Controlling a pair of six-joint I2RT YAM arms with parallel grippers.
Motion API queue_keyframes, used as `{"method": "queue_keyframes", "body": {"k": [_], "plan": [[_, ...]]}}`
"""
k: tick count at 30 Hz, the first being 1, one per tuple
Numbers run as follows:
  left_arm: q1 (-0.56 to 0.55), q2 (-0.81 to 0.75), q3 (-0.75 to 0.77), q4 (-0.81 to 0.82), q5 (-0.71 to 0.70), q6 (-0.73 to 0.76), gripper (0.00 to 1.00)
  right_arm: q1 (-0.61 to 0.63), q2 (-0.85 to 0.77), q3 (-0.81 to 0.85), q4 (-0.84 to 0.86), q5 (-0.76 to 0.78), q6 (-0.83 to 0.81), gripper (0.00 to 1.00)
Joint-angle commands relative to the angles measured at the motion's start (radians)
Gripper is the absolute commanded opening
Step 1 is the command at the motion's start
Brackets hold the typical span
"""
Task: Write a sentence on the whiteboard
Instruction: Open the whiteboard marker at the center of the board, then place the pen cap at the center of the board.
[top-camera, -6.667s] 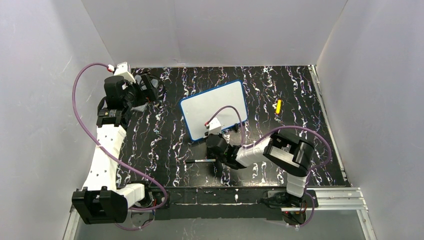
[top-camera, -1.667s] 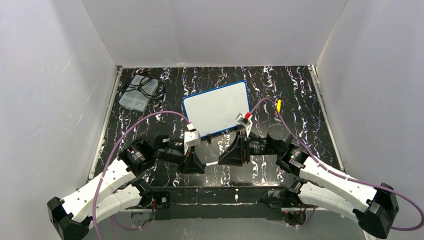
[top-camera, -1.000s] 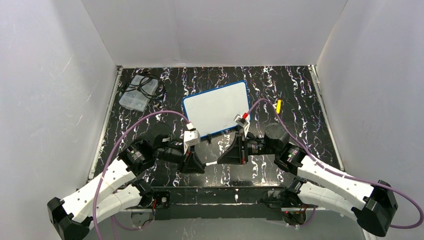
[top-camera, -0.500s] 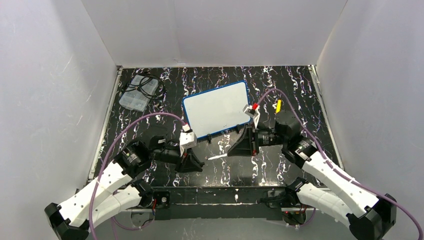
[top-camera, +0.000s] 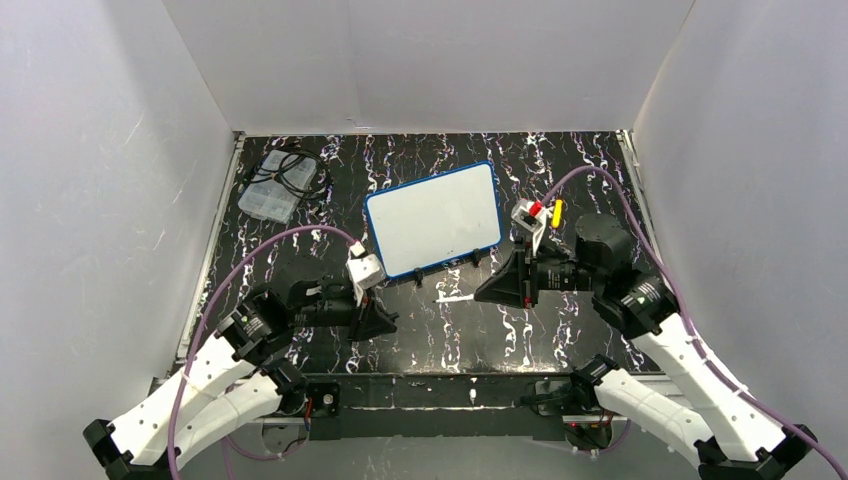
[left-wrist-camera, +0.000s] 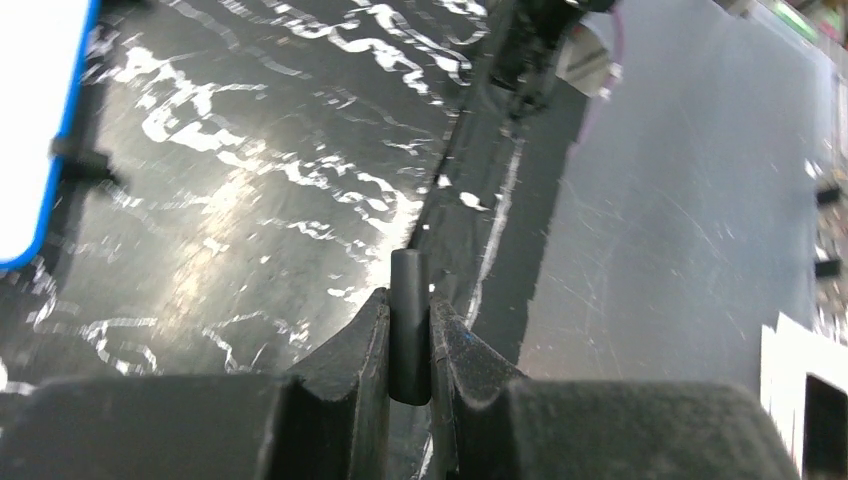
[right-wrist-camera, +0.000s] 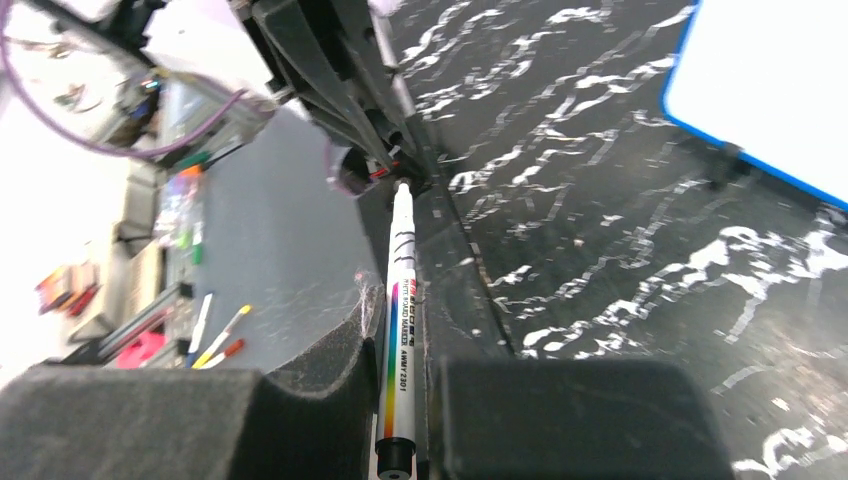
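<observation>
Clear plastic box (top-camera: 258, 204) has black cables (top-camera: 294, 172) on top. Left gripper (left-wrist-camera: 409, 300) pinches a short black cylinder (left-wrist-camera: 409, 335) (base hidden between fingers); right gripper (right-wrist-camera: 402, 330) clamps a white marker pen (right-wrist-camera: 400, 262).

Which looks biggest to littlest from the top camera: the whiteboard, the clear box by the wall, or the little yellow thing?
1. whiteboard: clearly the largest.
2. clear box: much smaller than the board.
3. yellow thing: just a tiny sliver to the right of the board.
</observation>
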Motion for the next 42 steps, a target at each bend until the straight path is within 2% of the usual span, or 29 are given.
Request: {"method": "queue_keyframes", "body": {"k": [1,5,10,14,19,27,30,35,39,42], "plan": [[0.002,-0.012,-0.046,0.007,-0.299,-0.213,0.0,-0.004,-0.056,0.014,-0.069,0.27,-0.057,0.01],[0.01,0.018,-0.129,0.061,-0.501,-0.391,0.0,-0.004,-0.115,-0.039,-0.008,0.396,-0.061,0.01],[0.025,0.101,-0.193,0.087,-0.705,-0.508,0.0,-0.004,-0.189,-0.118,0.083,0.504,-0.043,0.01],[0.041,0.214,-0.228,0.16,-0.718,-0.521,0.0,-0.004,-0.232,-0.189,0.148,0.515,-0.019,0.01],[0.051,0.331,-0.228,0.22,-0.725,-0.516,0.01,-0.004,-0.248,-0.23,0.151,0.514,-0.024,0.01],[0.056,0.452,-0.24,0.258,-0.741,-0.507,0.12,-0.004,-0.262,-0.259,0.145,0.519,-0.034,0.01],[0.059,0.465,-0.251,0.278,-0.733,-0.513,0.17,-0.004,-0.264,-0.266,0.144,0.522,-0.036,0.01],[0.082,0.452,-0.264,0.301,-0.695,-0.516,0.35,-0.005,-0.262,-0.274,0.143,0.526,-0.038,0.01],[0.119,0.424,-0.245,0.277,-0.625,-0.517,0.6,-0.004,-0.255,-0.273,0.135,0.541,-0.049,0.01],[0.142,0.379,-0.197,0.209,-0.57,-0.504,0.71,-0.004,-0.245,-0.264,0.128,0.559,-0.061,0.01]]}}
